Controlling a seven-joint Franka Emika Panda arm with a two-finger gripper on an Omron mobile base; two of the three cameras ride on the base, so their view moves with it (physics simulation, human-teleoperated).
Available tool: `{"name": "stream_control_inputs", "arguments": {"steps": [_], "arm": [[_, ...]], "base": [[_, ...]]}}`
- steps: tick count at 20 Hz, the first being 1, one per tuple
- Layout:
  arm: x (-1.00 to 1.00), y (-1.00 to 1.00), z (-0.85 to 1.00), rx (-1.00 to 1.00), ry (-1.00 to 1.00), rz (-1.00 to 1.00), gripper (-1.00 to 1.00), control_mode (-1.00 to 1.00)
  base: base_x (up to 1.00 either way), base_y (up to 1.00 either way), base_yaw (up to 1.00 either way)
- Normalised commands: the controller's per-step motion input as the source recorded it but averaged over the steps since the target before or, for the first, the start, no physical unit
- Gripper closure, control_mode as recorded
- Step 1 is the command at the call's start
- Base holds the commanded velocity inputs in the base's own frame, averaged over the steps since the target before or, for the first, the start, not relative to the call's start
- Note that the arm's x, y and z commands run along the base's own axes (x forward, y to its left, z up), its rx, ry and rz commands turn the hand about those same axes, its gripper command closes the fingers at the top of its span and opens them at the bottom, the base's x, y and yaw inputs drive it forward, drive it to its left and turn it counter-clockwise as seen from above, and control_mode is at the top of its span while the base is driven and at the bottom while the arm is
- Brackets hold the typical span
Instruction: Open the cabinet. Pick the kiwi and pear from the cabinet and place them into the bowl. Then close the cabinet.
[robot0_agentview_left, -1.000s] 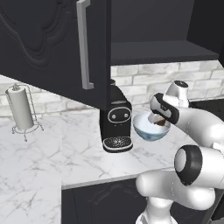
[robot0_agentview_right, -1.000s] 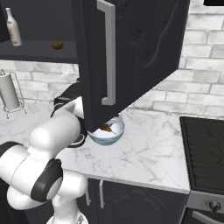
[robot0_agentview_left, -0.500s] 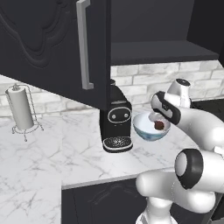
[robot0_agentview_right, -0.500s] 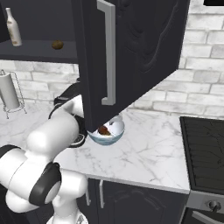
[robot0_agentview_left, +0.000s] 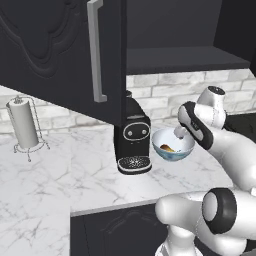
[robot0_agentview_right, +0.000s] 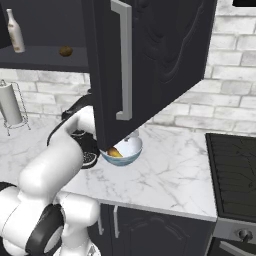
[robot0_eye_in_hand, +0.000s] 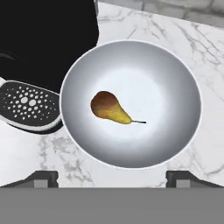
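Note:
The pear (robot0_eye_in_hand: 109, 107) lies loose on the bottom of the white bowl (robot0_eye_in_hand: 183, 74), its stem pointing right. My gripper (robot0_eye_in_hand: 112, 178) hangs open right above the bowl, one fingertip on each side and nothing between them. In the left base view the gripper (robot0_agentview_left: 180, 133) hovers just over the bowl (robot0_agentview_left: 184, 148), which stands right of the coffee machine, with the pear (robot0_agentview_left: 167, 148) inside. The cabinet (robot0_agentview_right: 160, 60) is open, its door swung out over the counter. On its shelf sits the kiwi (robot0_agentview_right: 65, 50). That door hides part of the bowl (robot0_agentview_right: 131, 149) and the pear (robot0_agentview_right: 115, 152).
A black coffee machine (robot0_agentview_left: 132, 137) stands close to the bowl's left. A paper towel holder (robot0_agentview_left: 25, 127) is at the far left of the counter. A white bottle (robot0_agentview_right: 15, 32) shares the shelf with the kiwi. A stove (robot0_agentview_right: 232, 170) lies to the right.
The jaws have spread apart and let the pear go into the bowl. The hand has lifted a little above the bowl.

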Motion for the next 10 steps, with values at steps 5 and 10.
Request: {"name": "stream_control_inputs", "arguments": {"steps": [5,10], "arm": [[-0.6,0.0,0.66,-0.04,-0.08,0.0,-1.0,-1.0],[-0.57,0.01,0.53,-0.05,-0.1,0.0,-1.0,-1.0]], "base": [[0.0,0.0,0.0],[0.0,0.0,0.0]]}}
